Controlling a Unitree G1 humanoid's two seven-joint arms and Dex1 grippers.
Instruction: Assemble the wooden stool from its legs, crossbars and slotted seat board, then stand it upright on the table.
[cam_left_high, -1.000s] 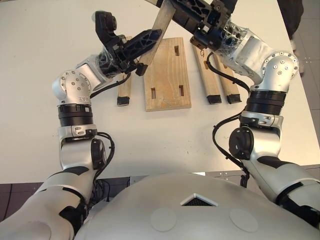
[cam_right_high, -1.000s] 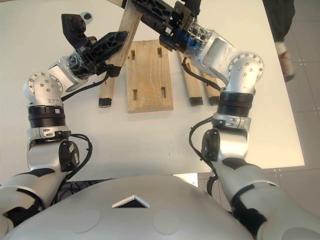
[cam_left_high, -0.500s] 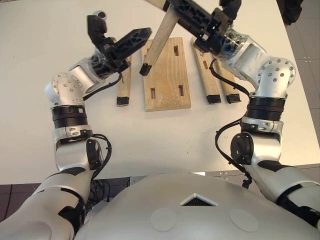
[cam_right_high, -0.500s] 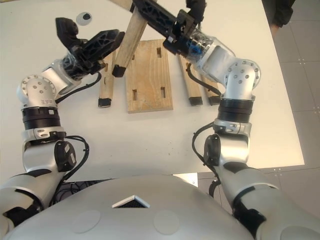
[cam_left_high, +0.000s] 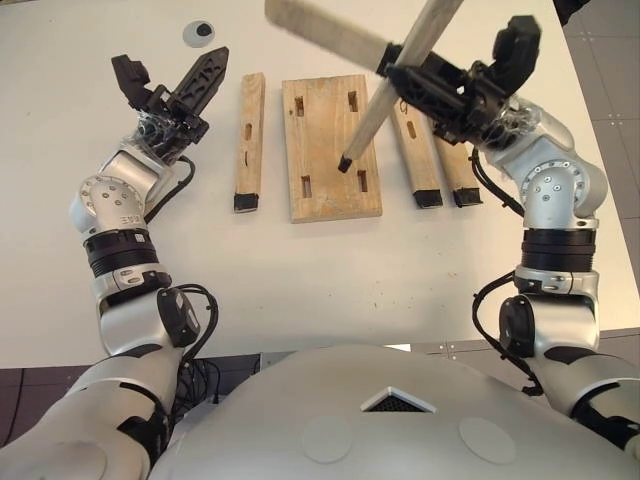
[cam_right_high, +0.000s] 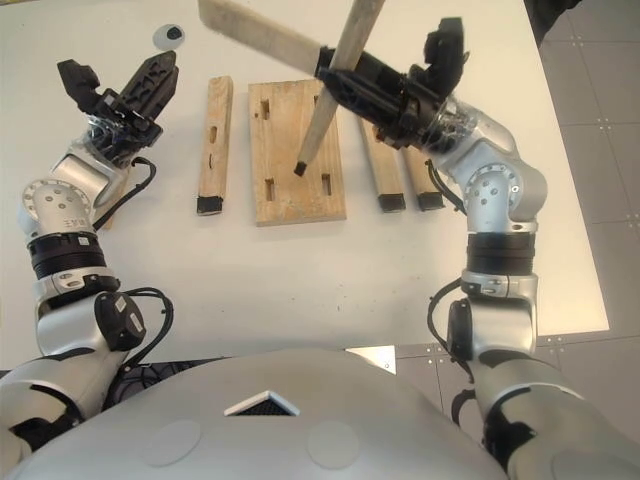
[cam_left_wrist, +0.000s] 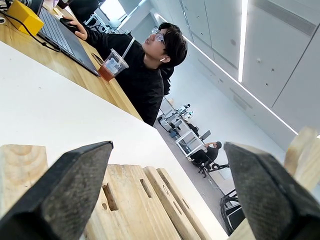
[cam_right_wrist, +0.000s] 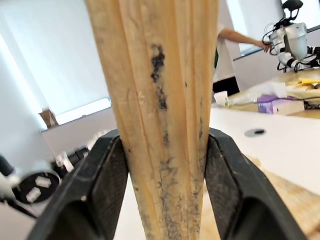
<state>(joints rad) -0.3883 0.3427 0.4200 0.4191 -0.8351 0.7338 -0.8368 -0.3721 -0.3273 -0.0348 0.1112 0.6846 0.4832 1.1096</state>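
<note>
Between the right gripper's (cam_right_wrist: 165, 192) fingers (cam_right_wrist: 97, 195) a leg (cam_left_high: 385, 105) is clamped, slanting down from the grip so that its black foot hangs over the board (cam_left_high: 320, 190), near a slot. At the grip a bar (cam_left_high: 325, 30) crosses this leg and runs off towards the left gripper's (cam_left_high: 168, 72) side; whether the two are joined cannot be told. Just under the right gripper lie two more legs (cam_left_high: 418, 160), side by side on the table (cam_left_high: 300, 280). The left gripper is held spread wide with nothing in it, and just beside it, towards the board, a loose leg (cam_left_high: 250, 130) lies flat.
</note>
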